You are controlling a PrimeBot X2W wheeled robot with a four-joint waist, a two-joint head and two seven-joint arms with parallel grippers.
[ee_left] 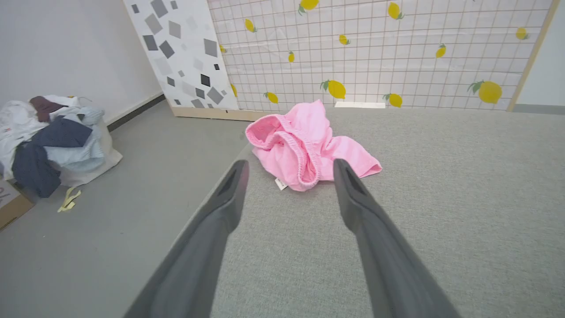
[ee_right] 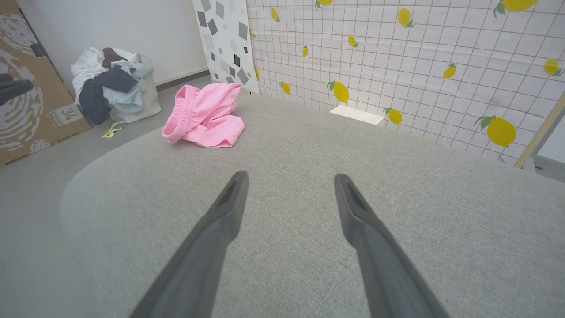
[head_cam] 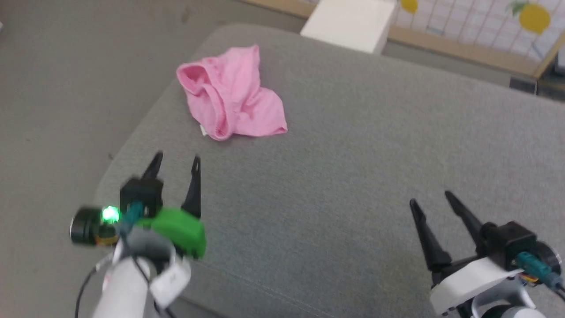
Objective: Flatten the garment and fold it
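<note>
The garment (head_cam: 231,95), small bright pink shorts, lies crumpled near the far left corner of the grey padded surface (head_cam: 353,176), its gathered waistband bunched up and a tiny white tag at its near edge. My left gripper (head_cam: 176,161) hovers open a short way in front of it, nothing between its fingers; in the left wrist view the garment (ee_left: 309,145) lies just past the fingertips. My right gripper (head_cam: 430,198) stands open at the lower right, far from the garment (ee_right: 203,115).
A white box (head_cam: 348,24) stands beyond the far edge. A lemon-print panel (ee_left: 375,48) lines the back. On the floor to the left lie a laundry pile (ee_left: 48,137) and a cardboard box (ee_right: 31,88). The surface's left edge drops to grey floor.
</note>
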